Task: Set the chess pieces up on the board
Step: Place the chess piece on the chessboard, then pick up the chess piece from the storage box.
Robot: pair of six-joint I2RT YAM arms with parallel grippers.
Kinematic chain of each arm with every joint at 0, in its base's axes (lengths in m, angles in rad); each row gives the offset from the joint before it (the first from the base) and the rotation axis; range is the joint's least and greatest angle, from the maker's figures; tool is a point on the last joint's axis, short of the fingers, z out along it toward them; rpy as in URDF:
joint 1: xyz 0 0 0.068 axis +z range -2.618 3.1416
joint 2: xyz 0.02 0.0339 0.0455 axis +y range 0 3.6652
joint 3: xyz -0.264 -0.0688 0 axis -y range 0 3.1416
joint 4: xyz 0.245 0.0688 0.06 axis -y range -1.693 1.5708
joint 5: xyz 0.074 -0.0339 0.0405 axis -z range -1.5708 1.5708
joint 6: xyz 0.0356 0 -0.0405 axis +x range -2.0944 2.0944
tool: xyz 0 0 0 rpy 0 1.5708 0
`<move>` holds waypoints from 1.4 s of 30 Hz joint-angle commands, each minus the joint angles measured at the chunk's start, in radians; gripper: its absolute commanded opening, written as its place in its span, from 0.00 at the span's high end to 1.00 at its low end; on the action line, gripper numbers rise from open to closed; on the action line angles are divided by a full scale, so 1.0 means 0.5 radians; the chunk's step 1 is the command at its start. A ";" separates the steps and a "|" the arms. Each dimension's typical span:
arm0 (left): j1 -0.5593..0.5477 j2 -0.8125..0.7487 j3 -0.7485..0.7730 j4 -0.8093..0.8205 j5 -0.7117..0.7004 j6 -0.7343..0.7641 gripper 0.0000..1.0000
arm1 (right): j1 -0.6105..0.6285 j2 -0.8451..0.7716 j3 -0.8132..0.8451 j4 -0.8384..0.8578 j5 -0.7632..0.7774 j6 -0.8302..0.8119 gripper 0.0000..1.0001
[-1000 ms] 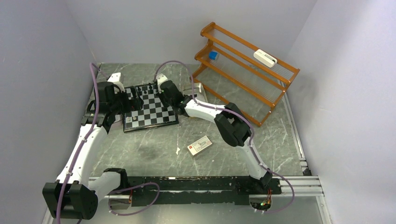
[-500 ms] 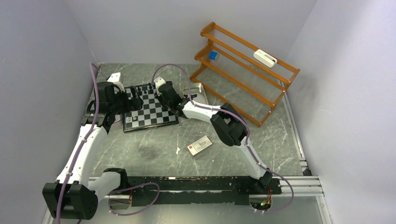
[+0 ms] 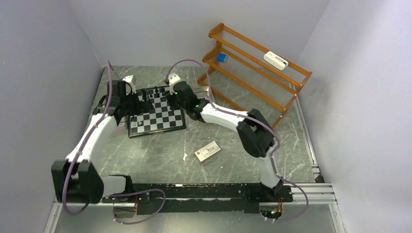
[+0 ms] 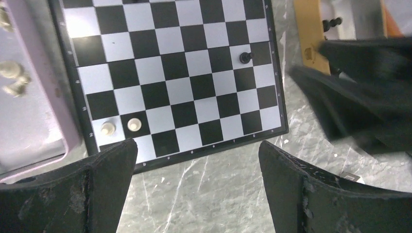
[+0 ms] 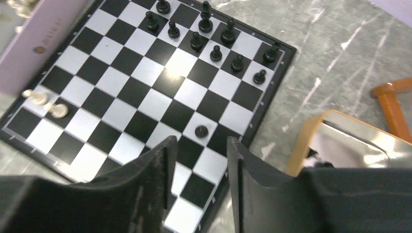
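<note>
The checkered board (image 3: 156,116) lies at the back left of the table. Several black chess pieces (image 5: 216,41) stand on its far two rows. A lone black pawn (image 5: 201,131) stands by the right edge, also in the left wrist view (image 4: 246,58). Two pale pieces (image 4: 120,126) stand at the near left corner. My left gripper (image 4: 197,150) is open wide and empty, over the board's left part. My right gripper (image 5: 199,145) is open and empty, well above the board beside the lone pawn.
A lilac box (image 4: 29,121) with pale pieces (image 4: 12,77) lies left of the board. A tan-rimmed tray (image 5: 340,141) with black pieces lies to its right. A small white card box (image 3: 207,151) lies mid-table. A wooden rack (image 3: 252,73) stands at the back right.
The left arm swung, lowering its gripper a little over the board's left part. The right gripper rose slightly over the board's far right part.
</note>
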 commanded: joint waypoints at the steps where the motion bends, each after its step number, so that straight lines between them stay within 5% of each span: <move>1: -0.017 0.365 0.236 -0.074 0.192 0.032 0.00 | -0.052 -0.405 -0.293 0.126 -0.051 0.120 0.47; 6: -0.106 0.683 0.509 -0.165 0.139 0.035 0.00 | -0.058 -0.732 -0.603 0.180 -0.044 0.181 0.28; 9: -0.207 0.843 0.664 -0.188 0.048 0.045 0.21 | -0.057 -0.910 -0.772 0.214 -0.040 0.228 0.10; 11: -0.267 0.964 0.776 -0.226 -0.009 0.044 0.22 | -0.059 -1.020 -0.874 0.231 -0.041 0.259 0.00; 27: -0.492 1.507 1.156 -0.232 -0.220 0.013 0.56 | -0.060 -1.534 -1.417 0.418 0.052 0.342 0.00; 42: -0.526 1.722 1.310 -0.274 -0.240 0.081 0.65 | -0.059 -1.543 -1.445 0.446 0.077 0.320 0.00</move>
